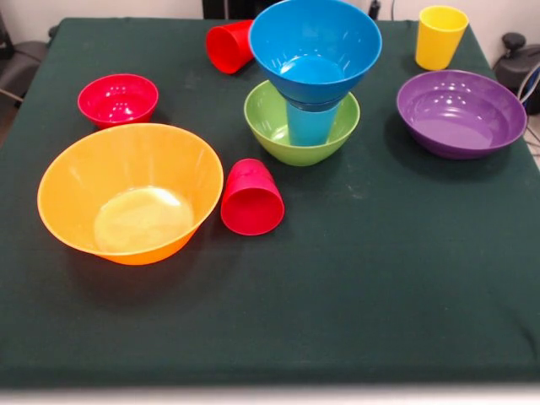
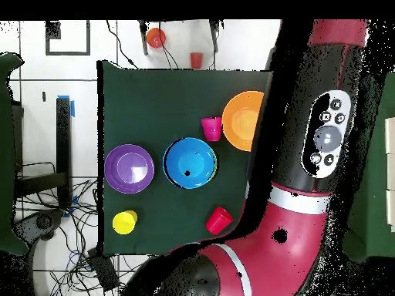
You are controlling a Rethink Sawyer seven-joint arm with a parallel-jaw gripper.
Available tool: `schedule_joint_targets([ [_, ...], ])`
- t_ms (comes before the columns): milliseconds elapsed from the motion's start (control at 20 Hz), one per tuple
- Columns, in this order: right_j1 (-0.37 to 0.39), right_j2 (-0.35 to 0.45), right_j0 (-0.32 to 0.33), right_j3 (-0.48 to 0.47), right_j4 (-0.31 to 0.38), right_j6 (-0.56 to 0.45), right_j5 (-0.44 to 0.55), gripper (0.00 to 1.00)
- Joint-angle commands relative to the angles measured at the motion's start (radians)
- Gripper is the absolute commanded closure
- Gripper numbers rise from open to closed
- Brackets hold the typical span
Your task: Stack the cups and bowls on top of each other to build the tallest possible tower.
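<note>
— Three pieces make the tower (image 1: 308, 89): green bowl (image 1: 268, 126), light blue cup (image 1: 309, 124) upright inside, blue bowl (image 1: 314, 46) on top. Left lies the orange bowl (image 1: 126, 198); beside it, a red cup (image 1: 251, 198) on its side.

— And the gripper?

— Unseen; only the arm (image 2: 308, 154) shows overhead.

The front view looks from across the worktop (image 1: 354, 321) toward the robot's side, angled down and fairly close — the cloth fills nearly the whole picture. The overhead view looks straight down from high above, taking in the worktop (image 2: 154, 92), floor and the red arm (image 2: 308, 200). Both share the worktop — turned half round between them.
</note>
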State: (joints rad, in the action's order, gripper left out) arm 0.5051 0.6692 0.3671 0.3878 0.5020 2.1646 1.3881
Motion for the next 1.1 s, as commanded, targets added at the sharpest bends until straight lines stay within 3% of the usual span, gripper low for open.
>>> schedule_joint_targets([
  [50,0.024,0.060,0.005,-0.011,0.094,-0.505,0.220,0.00],
  [450,0.011,0.170,0.005,-0.104,0.204,-0.510,0.309,0.00],
  [800,0.014,0.401,0.022,-0.182,0.415,-0.545,0.421,0.00],
  [1100,-0.013,0.511,0.054,-0.184,0.498,-0.554,0.410,0.00],
])
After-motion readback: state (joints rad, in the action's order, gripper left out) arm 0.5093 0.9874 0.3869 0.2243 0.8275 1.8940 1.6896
